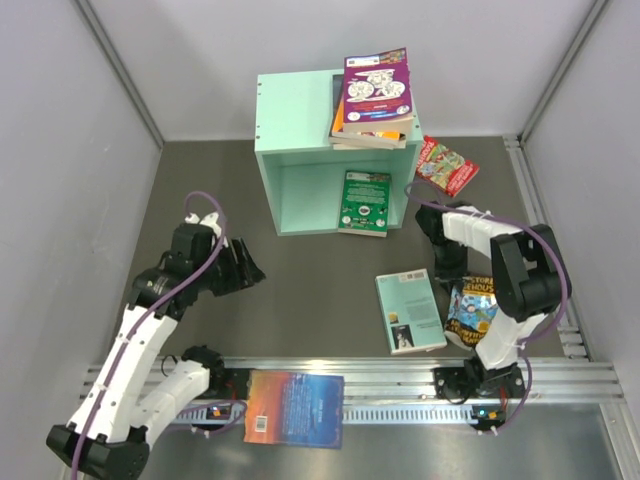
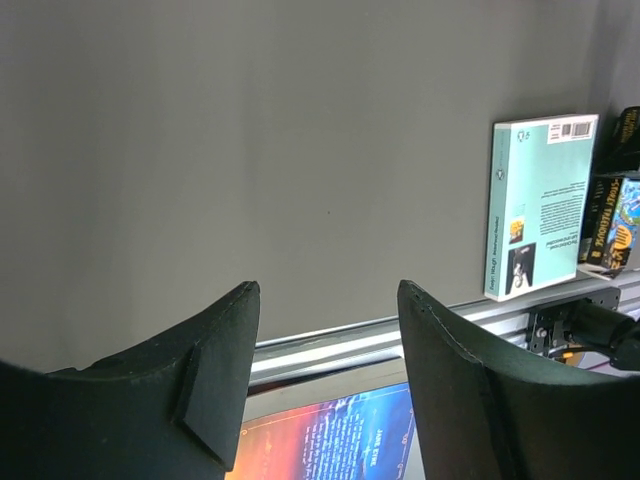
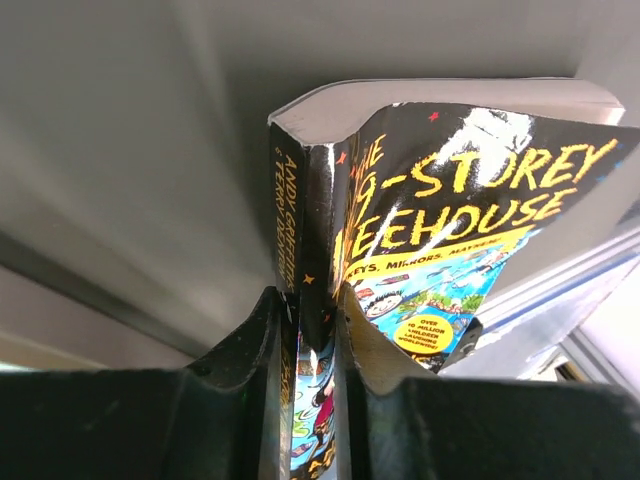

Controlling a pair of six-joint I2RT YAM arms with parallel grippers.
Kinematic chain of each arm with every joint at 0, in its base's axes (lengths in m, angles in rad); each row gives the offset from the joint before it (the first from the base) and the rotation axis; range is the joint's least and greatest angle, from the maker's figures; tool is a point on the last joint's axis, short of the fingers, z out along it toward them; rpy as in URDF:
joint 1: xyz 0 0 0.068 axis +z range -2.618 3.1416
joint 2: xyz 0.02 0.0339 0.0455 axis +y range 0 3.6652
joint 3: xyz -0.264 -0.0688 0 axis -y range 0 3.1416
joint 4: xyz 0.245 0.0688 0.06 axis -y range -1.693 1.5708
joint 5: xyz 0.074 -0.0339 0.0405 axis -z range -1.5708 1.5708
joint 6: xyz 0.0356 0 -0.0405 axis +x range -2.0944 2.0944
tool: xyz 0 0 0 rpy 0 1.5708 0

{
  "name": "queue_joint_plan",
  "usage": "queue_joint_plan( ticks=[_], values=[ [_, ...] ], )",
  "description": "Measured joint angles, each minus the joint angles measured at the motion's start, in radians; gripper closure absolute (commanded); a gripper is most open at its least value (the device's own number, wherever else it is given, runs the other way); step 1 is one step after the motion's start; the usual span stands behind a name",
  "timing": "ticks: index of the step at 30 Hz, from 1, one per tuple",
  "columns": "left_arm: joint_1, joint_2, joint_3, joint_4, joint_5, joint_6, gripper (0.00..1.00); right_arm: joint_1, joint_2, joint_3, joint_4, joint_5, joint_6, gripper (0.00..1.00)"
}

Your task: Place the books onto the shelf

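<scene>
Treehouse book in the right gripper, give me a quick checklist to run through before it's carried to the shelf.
1. Right gripper shut on the Treehouse book near its spine: ok.
2. Cover lying flat: not ok, it buckles beside the grip.
3. Whole book pinched, not only the cover: cannot tell.
4. Room in the shelf: ok, only a green book lies in its opening, on the right, sticking out the front.
5. Left gripper out of the way: ok, open and empty, over on the left of the table.
</scene>
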Motion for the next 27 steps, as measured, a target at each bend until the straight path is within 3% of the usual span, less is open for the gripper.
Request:
queue_joint_plan(
  ticks=[9, 17, 23, 27],
  values=[
    [0.0, 0.082, 0.0, 0.016, 0.007, 0.005, 0.38, 0.0, -0.067, -0.019, -0.007, 0.017, -0.003, 1.0],
    [0.0, 0.122, 0.002, 0.051, 0.052, 0.01, 0.28, -0.001, -0.417, -0.02, 0.061, -0.206, 0.011, 1.0],
    [0.0, 0.148, 0.002, 0.15, 0.166, -0.015, 0.17, -0.002, -0.718, -0.105, 0.324, -0.511, 0.163, 1.0],
    [0.0, 0.154, -0.037, 0.355, 0.297, -0.119, 0.11, -0.002, -0.847, -0.268, 0.636, -0.709, 0.377, 1.0]
  ],
)
